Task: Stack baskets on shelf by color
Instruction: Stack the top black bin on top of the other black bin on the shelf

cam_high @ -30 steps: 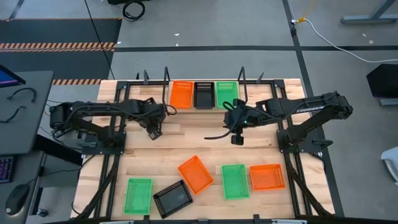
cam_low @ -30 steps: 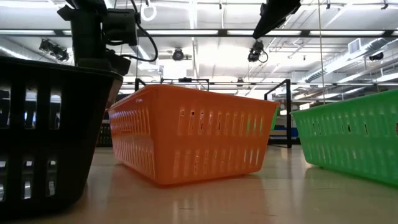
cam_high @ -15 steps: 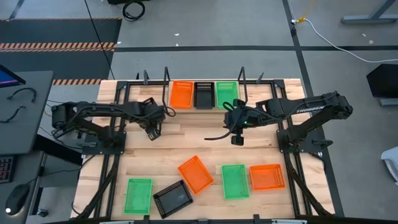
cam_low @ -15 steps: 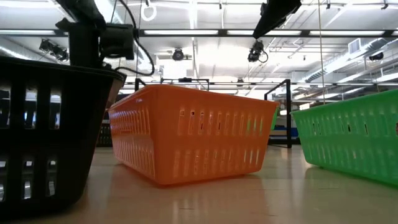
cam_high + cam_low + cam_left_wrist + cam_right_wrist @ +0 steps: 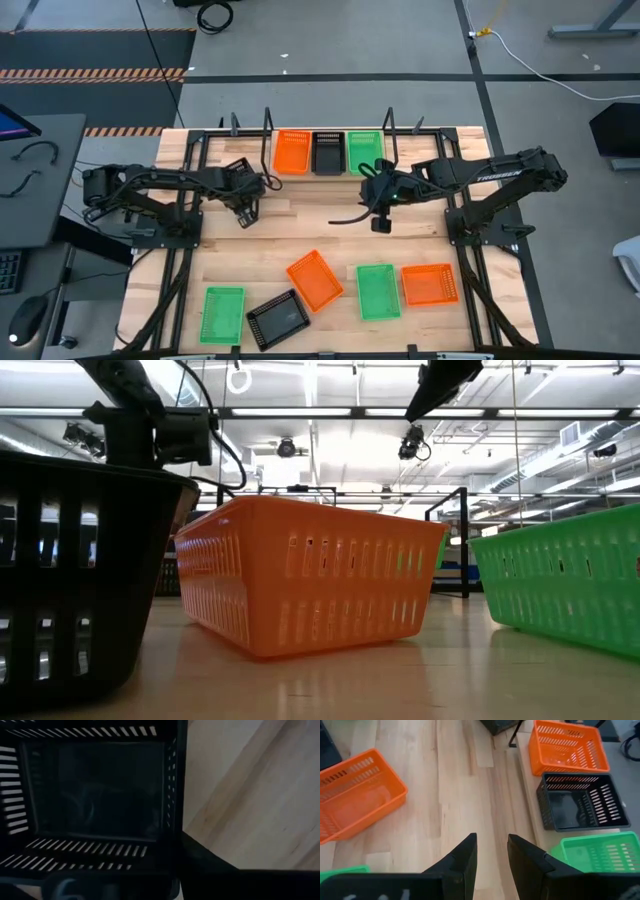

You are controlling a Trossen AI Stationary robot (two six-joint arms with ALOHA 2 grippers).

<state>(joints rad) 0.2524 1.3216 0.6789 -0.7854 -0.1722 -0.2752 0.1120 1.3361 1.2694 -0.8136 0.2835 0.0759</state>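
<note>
A black basket fills the left wrist view; my left gripper stands over it at the table's left, fingers pointing down, and the arm hides the basket in the high view. The shelf at the far edge bears an orange basket, a black basket and a green basket side by side on their bottoms. My right gripper hangs open above mid-table, in front of the shelf, holding nothing. My left gripper has the black basket's side wall between its two fingers, near a corner. One finger lies outside the wall, the other inside the basket. The fingers come from above, pointing down. Whether the basket is off the table, I cannot tell.
Loose baskets lie along the near side of the table: green, black, orange, green and orange. Bare wood lies between them and the shelf. The shelf's upright rods stand one near each of my arms.
My left gripper has sunk toward the table, down onto the black basket. My right arm has kept still.
</note>
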